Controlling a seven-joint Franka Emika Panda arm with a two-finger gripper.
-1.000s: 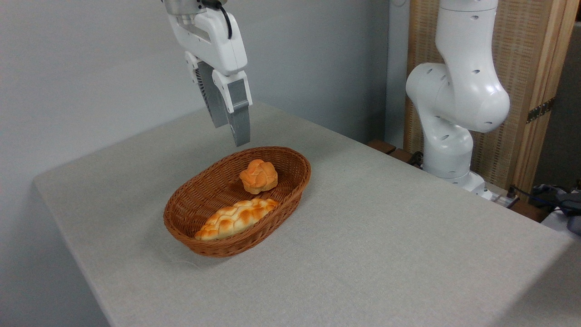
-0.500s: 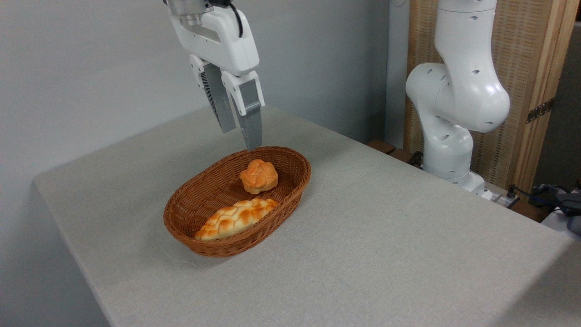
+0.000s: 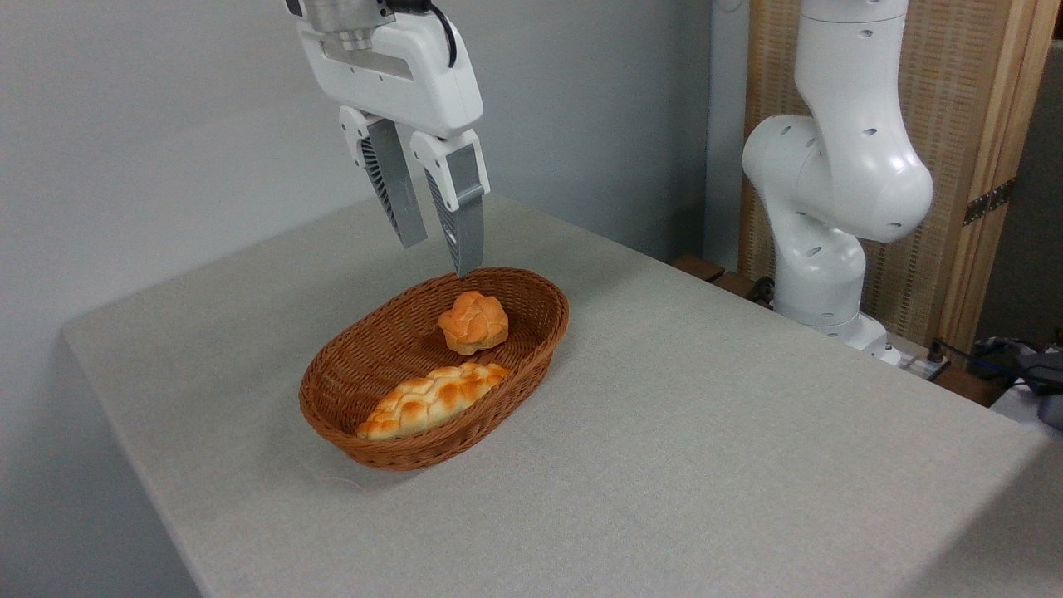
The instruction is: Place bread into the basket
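My white two-finger gripper [image 3: 438, 257] hangs in the air above the far rim of the oval brown woven wicker basket [image 3: 378, 453], jaws spread apart and holding nothing, the grey ribbed fingers [image 3: 397, 199] pointing down toward that rim without touching it. Below me, the small round orange-golden bun [image 3: 473, 321] with the knotted top sits inside the basket at its far end, resting against the inner wall. Nearer the front of the basket lies the longer, paler braided oval loaf [image 3: 432, 400], just beside the bun, its far tip close under it. The basket itself stands on the grey cloth-covered table [image 3: 706, 465], and to the right of the basket, well apart, rises the white base of my arm [image 3: 830, 208].
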